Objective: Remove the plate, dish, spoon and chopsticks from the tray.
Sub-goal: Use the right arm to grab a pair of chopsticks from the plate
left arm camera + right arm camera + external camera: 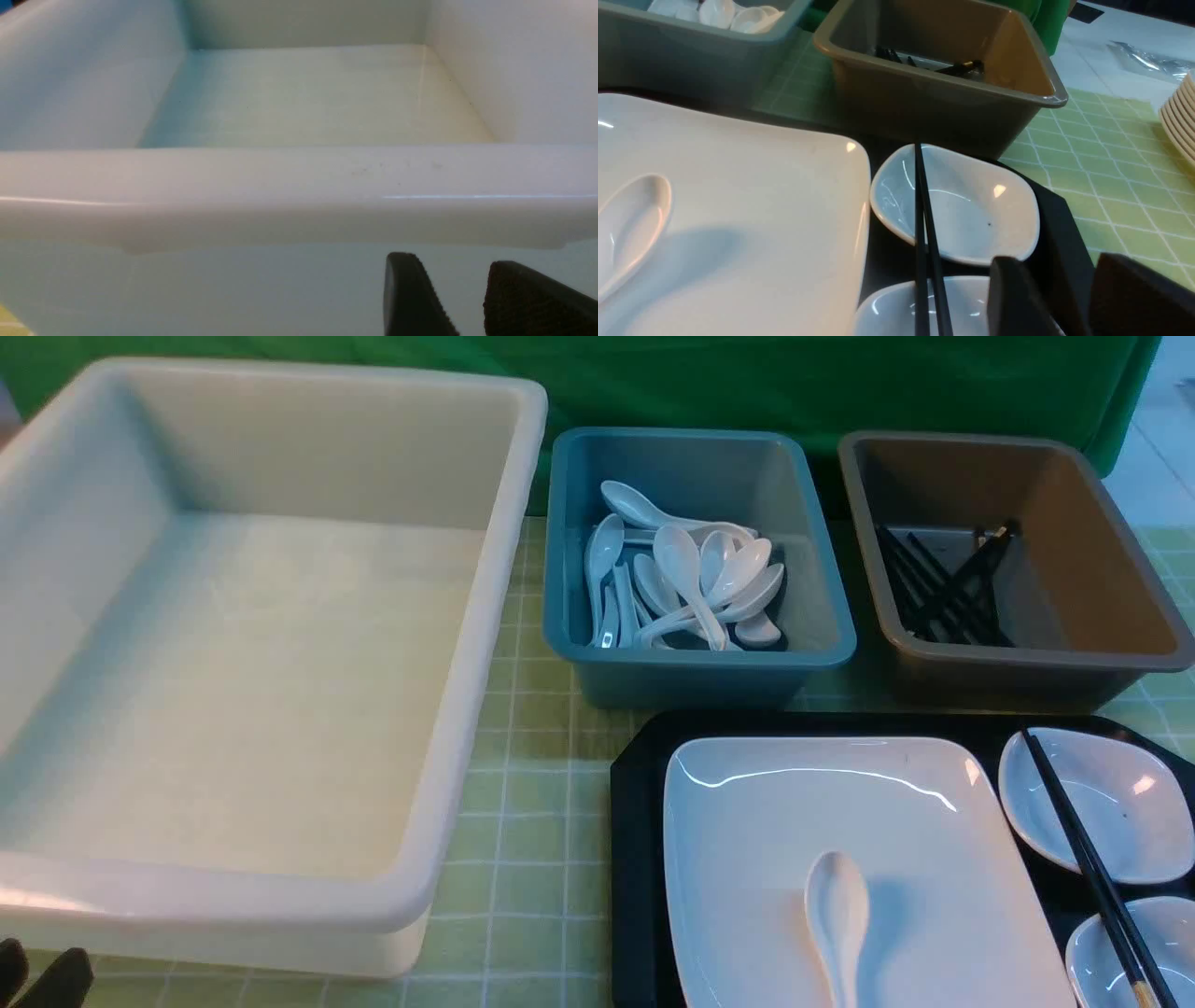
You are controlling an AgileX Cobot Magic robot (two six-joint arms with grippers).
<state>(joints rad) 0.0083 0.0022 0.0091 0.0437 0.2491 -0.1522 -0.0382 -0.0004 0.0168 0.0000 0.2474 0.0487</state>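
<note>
The black tray [635, 859] lies at the front right. On it sits the large white plate [794, 803], with the white spoon [837, 915] lying in its middle. To the right of the plate are two small white dishes [1120, 803] [1102, 961]. The black chopsticks [1088, 863] rest across both. My left gripper [460, 280] is open and empty, low against the white tub's near wall; its tips show at the front view's bottom-left corner [35, 975]. My right gripper [1069, 284] is open and empty, just short of the dishes [966, 210] and the tray's right edge [1064, 233].
A big empty white tub [485, 663] fills the left side. Behind the tray stand a blue bin [700, 658] holding several white spoons and a brown bin [1027, 658] holding black chopsticks. A stack of pale plates [1181, 116] sits far right on the green grid mat.
</note>
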